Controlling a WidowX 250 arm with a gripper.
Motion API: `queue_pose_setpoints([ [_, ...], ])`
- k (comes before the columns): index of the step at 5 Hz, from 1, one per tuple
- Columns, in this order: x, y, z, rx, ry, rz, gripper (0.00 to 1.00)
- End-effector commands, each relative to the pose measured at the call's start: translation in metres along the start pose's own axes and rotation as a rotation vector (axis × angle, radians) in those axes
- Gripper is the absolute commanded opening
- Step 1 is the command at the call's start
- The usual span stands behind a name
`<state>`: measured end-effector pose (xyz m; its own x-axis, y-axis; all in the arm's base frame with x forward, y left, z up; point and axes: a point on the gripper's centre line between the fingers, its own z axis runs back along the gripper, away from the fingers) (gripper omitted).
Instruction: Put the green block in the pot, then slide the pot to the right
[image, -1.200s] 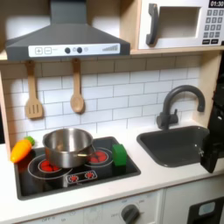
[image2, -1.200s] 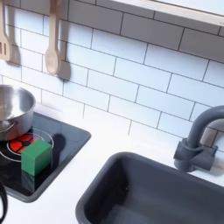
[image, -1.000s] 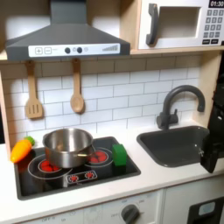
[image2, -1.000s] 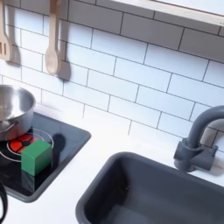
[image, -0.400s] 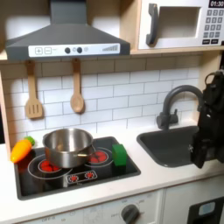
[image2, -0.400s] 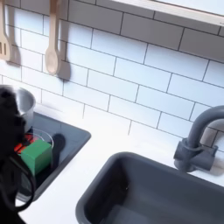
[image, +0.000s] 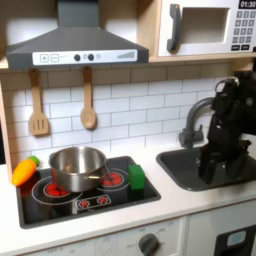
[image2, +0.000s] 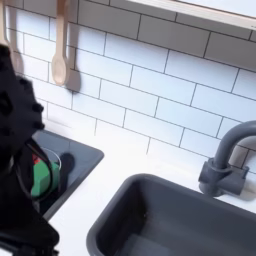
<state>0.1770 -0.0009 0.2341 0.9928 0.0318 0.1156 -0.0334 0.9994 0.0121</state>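
Black gripper (image: 212, 170) hanging low over the sink basin (image: 180, 165) in the first exterior view, its opening too blurred to tell, green block (image: 136, 177) on the stove by the right burner, just beside the silver pot (image: 77, 167), orange carrot (image: 24, 171) left of the pot

In the first exterior view the gripper (image: 212, 165) hangs over the sink (image: 190, 170), with the faucet (image: 196, 118) close behind it. To its left, bare counter leads to the stove (image: 60, 205), where the green block (image: 136, 177) stands nearest and the pot (image: 78, 168) just beyond it. Above the pot hang a spatula (image: 38, 105) and a wooden spoon (image: 88, 100), leaving open air over the rim. A carrot (image: 24, 171) lies past the pot's far side
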Motion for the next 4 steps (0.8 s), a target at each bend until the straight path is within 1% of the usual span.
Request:
queue_pose_setpoints([
  [1, 0.034, 0.012, -0.005, 0.025, -0.022, -0.002, 1.0],
  [3, 0.071, 0.02, -0.013, 0.042, -0.035, 0.016, 1.0],
  [4, 0.088, 0.026, -0.019, 0.041, -0.041, 0.029, 1.0],
])
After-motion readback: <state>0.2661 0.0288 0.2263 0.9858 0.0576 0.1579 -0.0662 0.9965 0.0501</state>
